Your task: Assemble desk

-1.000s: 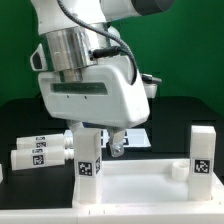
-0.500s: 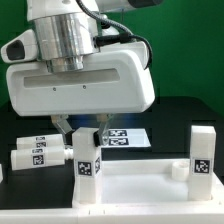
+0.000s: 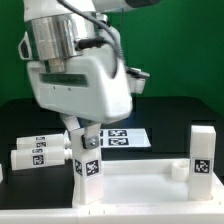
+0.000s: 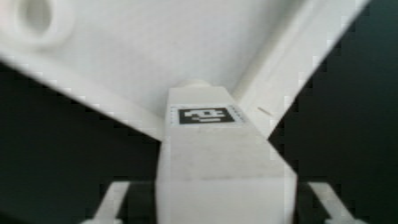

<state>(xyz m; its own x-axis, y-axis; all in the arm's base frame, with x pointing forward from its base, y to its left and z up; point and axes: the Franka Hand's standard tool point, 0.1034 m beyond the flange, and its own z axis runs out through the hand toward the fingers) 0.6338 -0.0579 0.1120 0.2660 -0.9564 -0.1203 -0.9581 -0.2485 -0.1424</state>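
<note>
The white desk tabletop [image 3: 140, 186] lies flat in front, rim up. One tagged square leg [image 3: 89, 176] stands upright in its corner at the exterior view's left, and a second leg [image 3: 203, 155] stands at the right corner. My gripper [image 3: 82, 136] is over the left leg's top. In the wrist view the leg [image 4: 217, 140] runs between my fingers [image 4: 116, 200], and the tabletop [image 4: 143, 40] lies beyond it. The jaws are closed on the leg.
Two loose tagged legs [image 3: 35, 158] lie on the black table at the exterior view's left. The marker board [image 3: 126, 137] lies flat behind the tabletop. The big white robot hand fills the upper left.
The hand has twisted and shifted toward the exterior view's left, and its fingers have closed around the top of the left leg. The left leg has turned in its corner; the other legs and tabletop have not moved.
</note>
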